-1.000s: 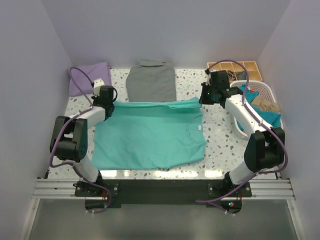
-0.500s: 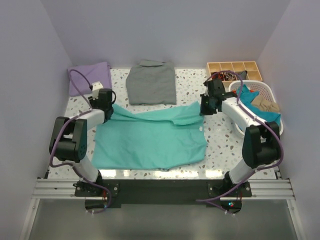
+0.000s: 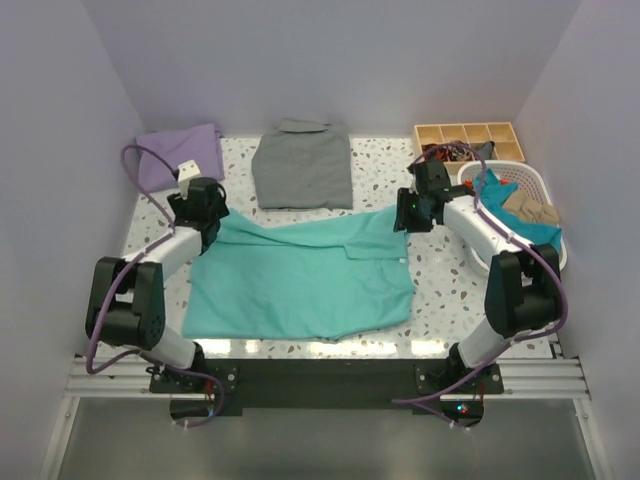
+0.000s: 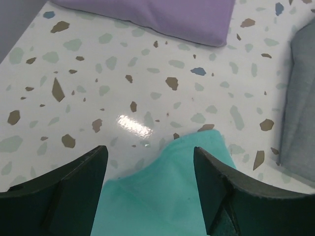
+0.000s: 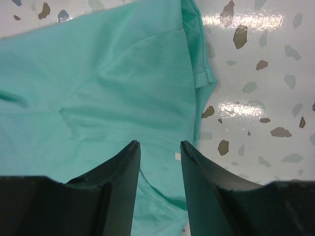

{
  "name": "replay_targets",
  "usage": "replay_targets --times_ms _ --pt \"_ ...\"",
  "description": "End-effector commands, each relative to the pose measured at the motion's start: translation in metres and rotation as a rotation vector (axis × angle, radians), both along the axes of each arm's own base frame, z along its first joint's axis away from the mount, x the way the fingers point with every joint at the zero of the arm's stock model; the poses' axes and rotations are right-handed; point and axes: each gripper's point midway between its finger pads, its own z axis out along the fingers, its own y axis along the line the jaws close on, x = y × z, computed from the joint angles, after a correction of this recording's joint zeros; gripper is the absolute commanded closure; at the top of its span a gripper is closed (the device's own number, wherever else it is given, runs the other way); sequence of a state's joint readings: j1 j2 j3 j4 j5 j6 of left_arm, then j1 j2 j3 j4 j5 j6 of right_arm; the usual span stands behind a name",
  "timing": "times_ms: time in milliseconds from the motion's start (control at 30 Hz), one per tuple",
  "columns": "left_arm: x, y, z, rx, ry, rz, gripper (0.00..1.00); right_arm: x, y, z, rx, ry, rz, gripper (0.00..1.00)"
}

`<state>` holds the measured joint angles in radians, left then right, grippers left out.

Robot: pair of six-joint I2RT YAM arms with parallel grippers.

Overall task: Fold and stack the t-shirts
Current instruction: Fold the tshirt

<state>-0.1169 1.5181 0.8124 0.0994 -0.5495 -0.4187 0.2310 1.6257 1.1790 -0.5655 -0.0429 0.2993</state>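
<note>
A turquoise-green t-shirt [image 3: 300, 275] lies across the middle of the table, its far edge folded over towards the front. My left gripper [image 3: 207, 213] stands open over the shirt's far left corner [image 4: 184, 182], with nothing between its fingers [image 4: 74, 182]. My right gripper [image 3: 407, 214] is open just above the shirt's far right part [image 5: 123, 83], near the small white neck label [image 5: 177, 156]. A lavender t-shirt [image 3: 180, 155] lies folded at the back left and also shows in the left wrist view [image 4: 162, 17].
A folded grey shirt [image 3: 303, 165] lies at the back centre; its edge [image 4: 302, 98] is to the right of my left gripper. A wooden compartment tray [image 3: 470, 135] and a white basket [image 3: 530, 180] holding cloths stand at the back right.
Both grippers have opened and let go of the turquoise shirt's far edge, which now rests folded on the shirt. The left gripper barely moved.
</note>
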Motion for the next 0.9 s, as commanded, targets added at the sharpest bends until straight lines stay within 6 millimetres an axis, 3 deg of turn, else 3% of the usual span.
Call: replay_targets --times_ms 0,67,100,200,333,400,867 --pt "0.037 -0.027 -0.012 -0.046 0.041 -0.169 0.27 0.022 0.013 0.038 0.052 -0.105 0.017 0.57" --pt "0.052 -0.037 -0.016 -0.067 0.084 -0.215 0.28 0.029 0.016 0.044 0.059 -0.118 0.022 0.57" --pt "0.054 -0.037 -0.036 -0.073 0.142 -0.207 0.3 0.031 0.017 0.047 0.063 -0.125 0.024 0.57" --pt "0.07 -0.047 -0.043 -0.108 0.15 -0.23 0.31 0.036 0.021 0.049 0.075 -0.131 0.033 0.57" --pt "0.085 -0.053 -0.037 -0.123 0.13 -0.254 0.31 0.039 0.022 0.046 0.078 -0.127 0.031 0.57" --pt "0.081 -0.052 -0.049 -0.121 0.196 -0.245 0.31 0.039 0.022 0.045 0.079 -0.126 0.032 0.57" --pt "0.068 -0.056 -0.071 -0.128 0.304 -0.273 0.39 0.036 0.02 0.039 0.063 -0.117 0.028 0.57"
